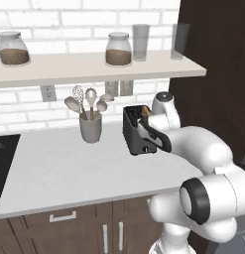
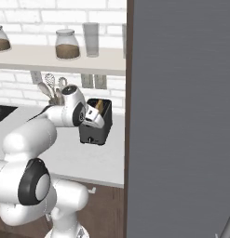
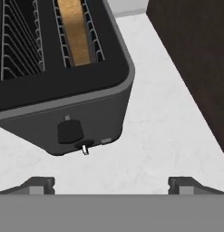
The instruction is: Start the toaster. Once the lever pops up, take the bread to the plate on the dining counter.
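Boxy dark grey-black toaster point(image 3: 59, 90) on pale bench point(image 3: 168, 118), golden-tan bread slice point(image 3: 76, 31) upright in its right slot; robot's jaws wide apart, empty, hovering just before its narrow end.

the toaster point(image 3: 63, 108) is cut by the top and left edges; the bread point(image 3: 75, 31) sits mostly hidden in its slot.

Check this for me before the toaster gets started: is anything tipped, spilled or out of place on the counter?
Nothing stands out. The toaster sits upright on the light worktop, the bread stands straight in one slot, and the utensil holder is upright with no spill around it. The open gripper hangs clear of the toaster's front.
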You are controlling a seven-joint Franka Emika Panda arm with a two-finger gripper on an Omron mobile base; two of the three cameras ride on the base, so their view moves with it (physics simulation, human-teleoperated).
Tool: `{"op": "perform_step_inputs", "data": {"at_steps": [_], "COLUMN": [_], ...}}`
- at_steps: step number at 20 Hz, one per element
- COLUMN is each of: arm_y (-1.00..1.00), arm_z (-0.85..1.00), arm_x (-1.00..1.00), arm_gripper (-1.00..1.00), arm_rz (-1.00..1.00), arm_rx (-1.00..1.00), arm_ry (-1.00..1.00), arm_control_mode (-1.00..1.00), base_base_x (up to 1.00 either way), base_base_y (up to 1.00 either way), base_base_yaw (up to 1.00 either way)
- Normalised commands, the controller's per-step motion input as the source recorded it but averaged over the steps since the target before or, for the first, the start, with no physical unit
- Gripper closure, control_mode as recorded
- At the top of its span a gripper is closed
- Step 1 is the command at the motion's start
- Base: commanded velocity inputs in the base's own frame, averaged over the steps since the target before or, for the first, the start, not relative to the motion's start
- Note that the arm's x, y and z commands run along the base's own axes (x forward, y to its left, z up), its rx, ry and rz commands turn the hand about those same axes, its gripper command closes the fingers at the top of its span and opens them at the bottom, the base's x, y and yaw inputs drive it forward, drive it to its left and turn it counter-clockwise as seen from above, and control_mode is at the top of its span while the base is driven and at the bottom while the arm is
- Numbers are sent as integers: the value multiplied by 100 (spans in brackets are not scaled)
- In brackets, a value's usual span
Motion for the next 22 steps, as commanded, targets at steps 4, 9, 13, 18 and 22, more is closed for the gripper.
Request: {"op": "perform_step_inputs", "data": {"at_steps": [4,9,13,18,22], "arm_y": [-1,-2,0,0,0], "arm_z": [-13,-23,-13,-4,0], "arm_x": [3,15,28,31,22], "arm_gripper": [-100,-100,-100,-100,-100], "arm_rz": [-4,0,0,-1,-3], "arm_rx": [0,1,0,0,3], "arm_ry": [-2,-2,0,0,0], "arm_control_mode": [-100,-100,-100,-100,-100], "base_base_x": [0,0,0,0,0], "base_base_y": [0,0,0,0,0], "base_base_yaw": [0,0,0,0,0]}}
